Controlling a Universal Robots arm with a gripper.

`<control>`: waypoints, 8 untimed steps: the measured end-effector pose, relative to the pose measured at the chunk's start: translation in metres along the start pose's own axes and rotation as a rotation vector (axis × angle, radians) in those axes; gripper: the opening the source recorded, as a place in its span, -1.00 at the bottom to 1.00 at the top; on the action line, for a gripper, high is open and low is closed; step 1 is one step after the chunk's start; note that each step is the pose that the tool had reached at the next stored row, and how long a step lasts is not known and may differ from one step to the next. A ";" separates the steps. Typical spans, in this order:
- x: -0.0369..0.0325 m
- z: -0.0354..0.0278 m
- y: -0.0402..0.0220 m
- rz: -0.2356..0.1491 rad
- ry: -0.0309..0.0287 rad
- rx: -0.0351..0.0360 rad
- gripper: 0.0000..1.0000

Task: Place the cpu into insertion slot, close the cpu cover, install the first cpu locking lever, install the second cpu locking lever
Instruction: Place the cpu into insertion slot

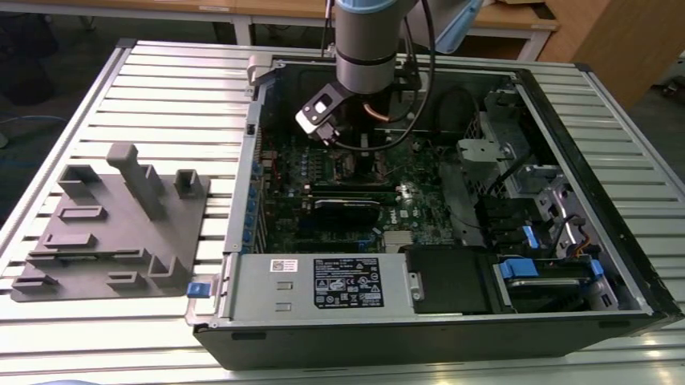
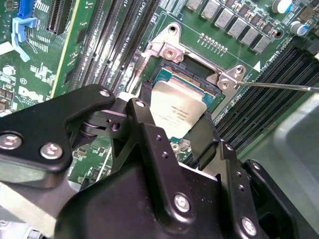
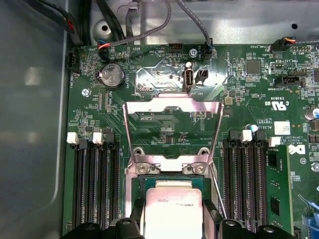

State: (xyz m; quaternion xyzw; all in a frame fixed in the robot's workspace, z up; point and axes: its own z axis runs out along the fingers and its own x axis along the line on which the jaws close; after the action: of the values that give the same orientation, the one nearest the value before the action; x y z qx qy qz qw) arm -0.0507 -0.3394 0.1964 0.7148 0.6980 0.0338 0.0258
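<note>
The jaws pinch the cpu (image 2: 177, 112) by two opposite edges (black fingers (image 2: 204, 137) sit tight against each side), holding it flat right over the insertion slot (image 2: 198, 61). I cannot tell whether the chip is already seated in the slot. In the first wrist view the cpu cover (image 3: 172, 101) is flipped open away from the slot, hinged at the slot's far edge, with the green motherboard (image 3: 249, 99) showing through its window. A thin wire lever (image 2: 279, 86) runs out from one corner of the slot. In the exterior view the arm (image 1: 370, 48) reaches down to the slot inside the open computer case (image 1: 428, 345), which lies on a slatted worktop (image 1: 160, 80).
</note>
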 end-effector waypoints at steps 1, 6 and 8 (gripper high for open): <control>0.0002 0.0005 -0.0001 0.000 0.0000 0.0000 0.08; 0.0003 0.0009 -0.0004 0.000 -0.0002 0.0001 0.08; 0.0005 0.0009 -0.0013 0.000 -0.0001 0.0001 0.08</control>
State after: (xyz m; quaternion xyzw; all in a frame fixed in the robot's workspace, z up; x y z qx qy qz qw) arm -0.0519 -0.3389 0.1954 0.7148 0.6980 0.0337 0.0258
